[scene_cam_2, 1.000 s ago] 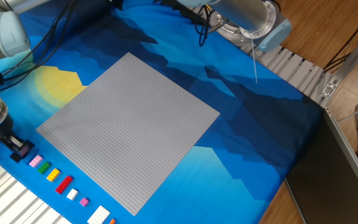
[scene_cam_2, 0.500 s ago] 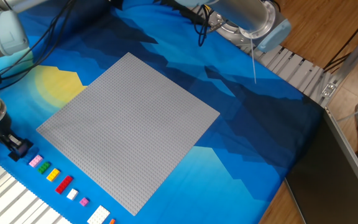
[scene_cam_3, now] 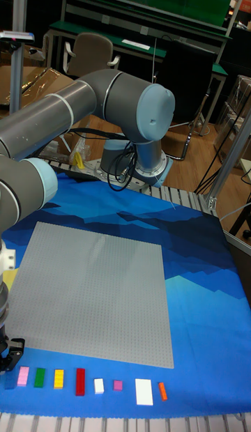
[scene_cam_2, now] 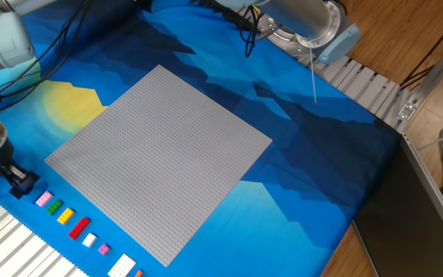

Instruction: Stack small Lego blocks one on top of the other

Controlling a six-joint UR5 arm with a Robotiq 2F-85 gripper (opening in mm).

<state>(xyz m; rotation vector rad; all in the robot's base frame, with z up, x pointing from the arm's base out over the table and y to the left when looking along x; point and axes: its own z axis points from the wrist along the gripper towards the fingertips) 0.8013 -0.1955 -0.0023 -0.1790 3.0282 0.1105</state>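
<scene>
— Grey baseplate fills the middle of the blue mountain-print cloth in the fixed view. Where's the action?

— Far left edge. The gripper is low at the cloth, its dark fingers half open just above a small dark block, which sits at the head of the row of bricks.

— And the row itself?

— Running down toward the bottom edge: pink brick, green brick, yellow brick, red brick, small white brick, purple brick, then a bigger white brick. All lie flat on the cloth, none stacked.

— Over to the tall fixed view?

— Same row, now left to right along the near edge: pink, green, yellow, red, small white, purple, big white, and an orange brick at the end.

— Gripper there?

— Bottom-left corner, just beside the pink brick. From this angle I can't tell how its fingers stand; the dark block is barely visible.
</scene>
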